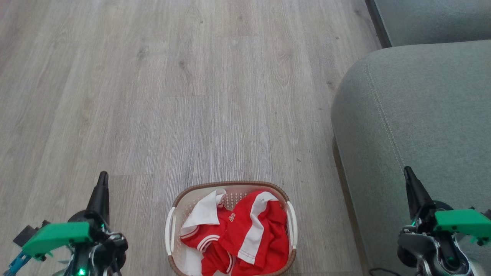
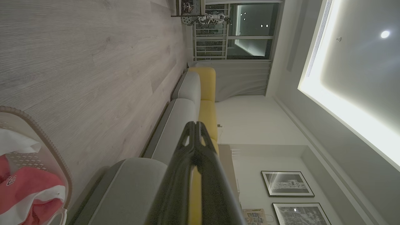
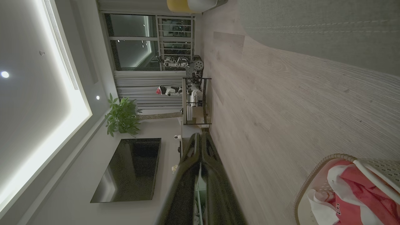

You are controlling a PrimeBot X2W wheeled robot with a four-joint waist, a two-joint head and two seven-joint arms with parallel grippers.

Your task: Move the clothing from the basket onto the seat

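Down inside the basket [image 1: 230, 183], at the bottom middle of the head view: red clothing [image 1: 249, 230] with white panels and striped cuffs, crumpled in a loose heap, filling most of the basket and wholly inside it. Dumped rather than folded, by the look of it, so plenty of raised folds to pinch. White-edged lettering [image 1: 231, 217] on one piece, too small to read.

Parked on the wood-look floor [image 1: 191, 96] straight ahead between both arms, likely for easy reach from above by either one. Near on the right, but apart: the grey seat [image 1: 414, 115], broad, rounded at the corner, stitched along the top, bare where visible and apparently higher than the basket. Hence probably calling for a lift up and across rather than a drag.

Left claw [image 1: 102, 180] at the lower left, over bare floor, well apart from the basket, with fingers pressed together to a single point, gripping nothing. Right claw [image 1: 409, 177] at the lower right, over the front of the seat, likewise pinched together and empty. Both pointing forward, seemingly in a rest pose, with no reach begun.

Judged from this, task at its very start: one claw to spread first, then drop onto the heap.

Further out, in the wrist views: yellow back cushions [image 2: 207, 112], a window [image 3: 134, 47], framed pictures [image 2: 287, 183], a dark screen [image 3: 128, 170], a potted plant [image 3: 122, 118].
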